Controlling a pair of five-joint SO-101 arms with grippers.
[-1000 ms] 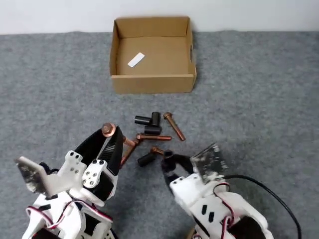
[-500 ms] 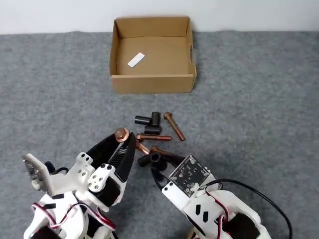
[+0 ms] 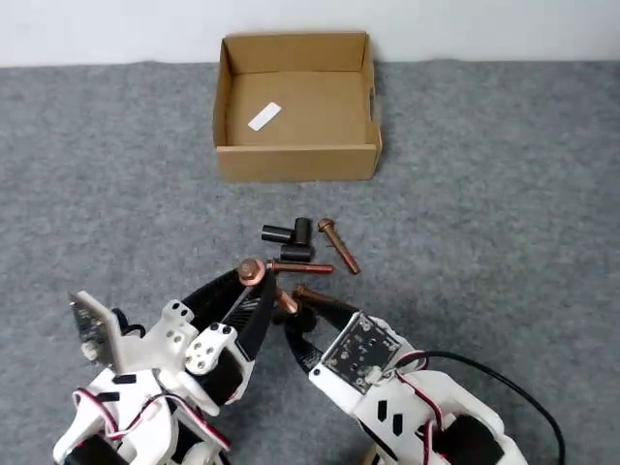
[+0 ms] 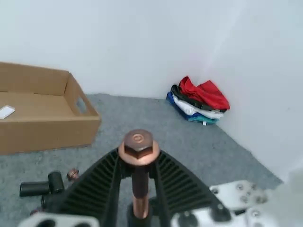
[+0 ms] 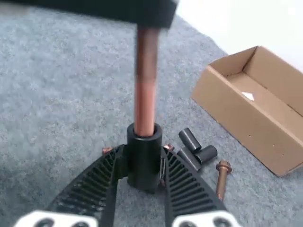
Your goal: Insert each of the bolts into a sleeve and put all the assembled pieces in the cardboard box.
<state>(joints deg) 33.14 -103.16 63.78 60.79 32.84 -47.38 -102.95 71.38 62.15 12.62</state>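
My left gripper [image 3: 254,283] is shut on a copper bolt [image 3: 251,270], head up, its shaft [image 4: 139,189] running down between the fingers. Just to its right, my right gripper [image 3: 302,318] is shut on a black sleeve [image 5: 143,155] held upright. The bolt's shaft [image 5: 146,80] comes down from above and its tip sits in the sleeve's mouth. Loose black sleeves [image 3: 289,237] and copper bolts [image 3: 339,246] lie on the grey carpet just beyond both grippers. The cardboard box [image 3: 295,160] stands farther back with a white slip [image 3: 263,116] inside.
A horizontal bolt [image 3: 302,266] lies close to the held bolt's head, and another bolt [image 3: 325,298] lies against the right gripper. A black cable [image 3: 504,368] trails from the right arm. A pile of folded clothes [image 4: 198,99] lies by the wall.
The left gripper carried the bolt to the right toward the right gripper. The right gripper swung left under it, and the bolt's tip now sits in the sleeve's mouth.
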